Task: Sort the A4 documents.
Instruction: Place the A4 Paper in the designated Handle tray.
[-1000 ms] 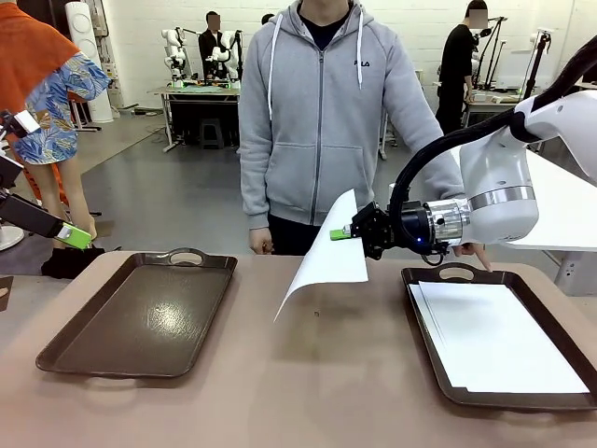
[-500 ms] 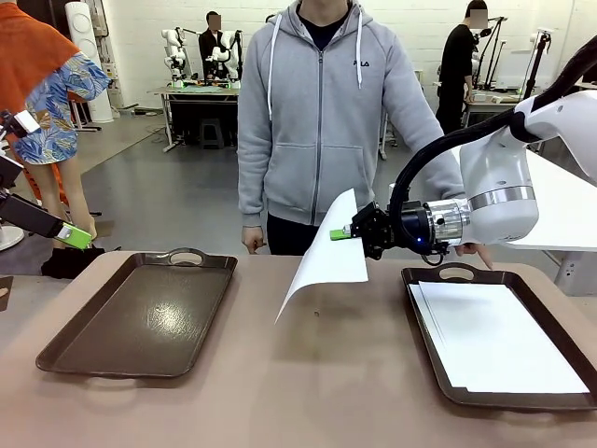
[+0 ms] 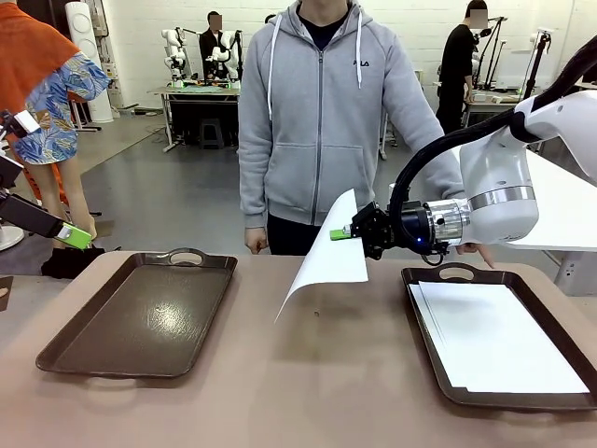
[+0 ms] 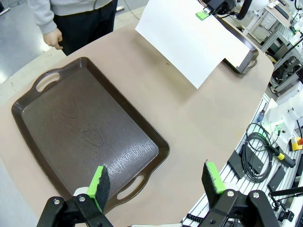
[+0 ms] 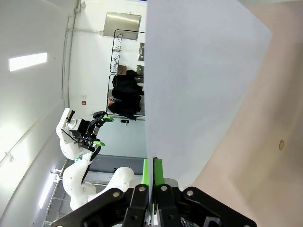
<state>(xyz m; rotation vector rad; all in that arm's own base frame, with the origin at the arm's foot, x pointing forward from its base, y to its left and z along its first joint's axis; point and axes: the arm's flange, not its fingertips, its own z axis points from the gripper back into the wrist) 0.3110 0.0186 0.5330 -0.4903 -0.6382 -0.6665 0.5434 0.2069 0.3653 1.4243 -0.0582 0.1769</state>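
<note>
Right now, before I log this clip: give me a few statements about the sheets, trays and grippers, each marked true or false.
1. The right gripper is shut on a single sheet held up over the table. True.
2. The left tray holds a stack of paper. False: it is bare; the paper stack lies in the right tray.
3. The left gripper is open with nothing between its fingers. True.
4. The held sheet lies flat on the table. False: it hangs in the air between the two trays, gripped at its upper edge.
5. The person's hand shows near the right tray's far handle. True.
</note>
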